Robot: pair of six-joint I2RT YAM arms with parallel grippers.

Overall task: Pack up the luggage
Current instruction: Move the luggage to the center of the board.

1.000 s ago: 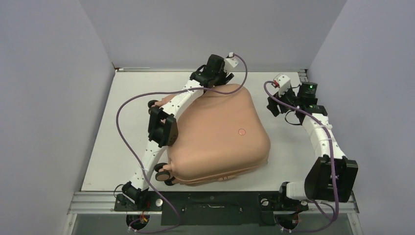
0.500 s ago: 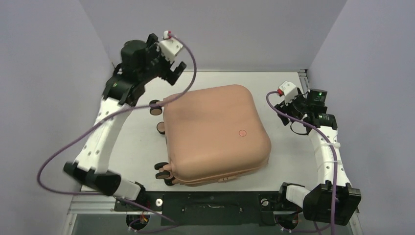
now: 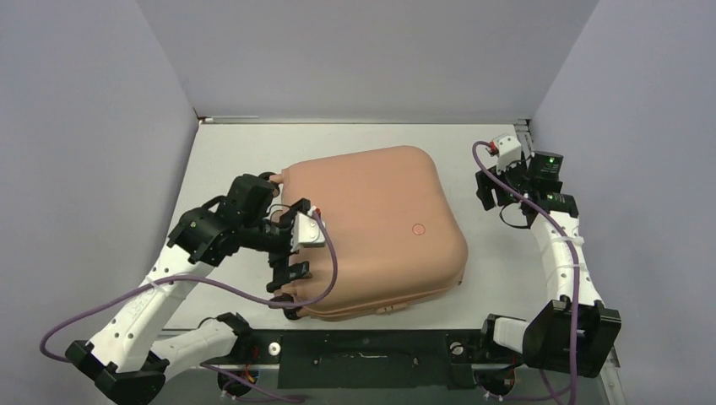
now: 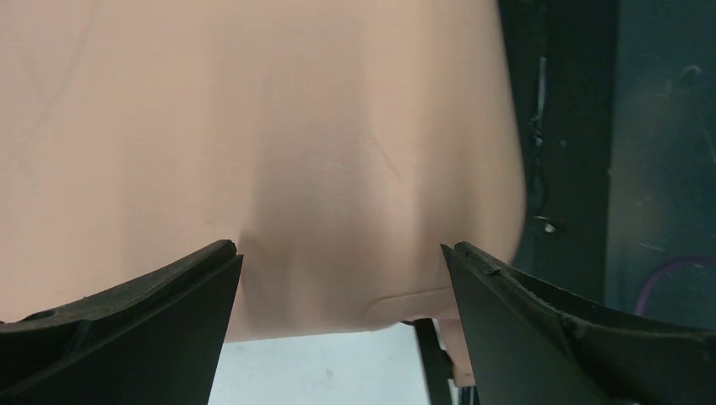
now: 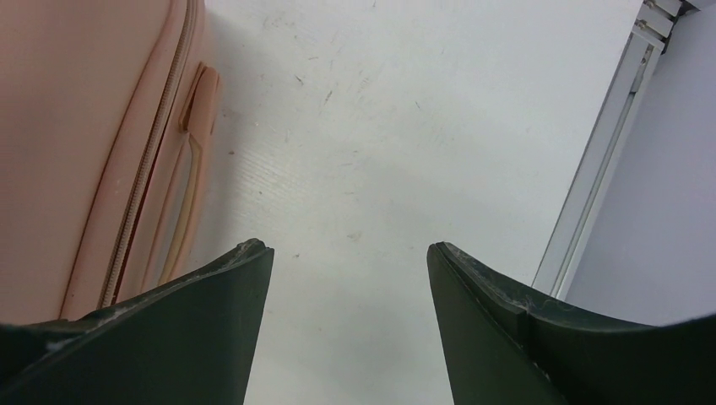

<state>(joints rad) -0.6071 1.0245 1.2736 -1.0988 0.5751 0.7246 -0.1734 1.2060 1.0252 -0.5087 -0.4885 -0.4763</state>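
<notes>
The closed luggage [image 3: 371,228] lies flat on the tabletop [image 3: 228,160], its round logo dot [image 3: 416,228] facing up. The left arm [image 3: 160,287] bends in at its wheeled side. The left jaws stand wide apart, the shell's edge just ahead of them and a caster wheel [image 3: 285,307] just past the nearer one. The right jaws hang apart from the opposite side, tabletop beneath them.

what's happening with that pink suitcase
Two robot arms are working around a salmon-pink hard-shell suitcase that lies flat on the white table with its lid down. The left gripper is at the suitcase's left side, near the wheels, with its jaws wide open and gripping nothing. The right gripper hangs over bare table off the suitcase's right edge, also open and empty.
</notes>
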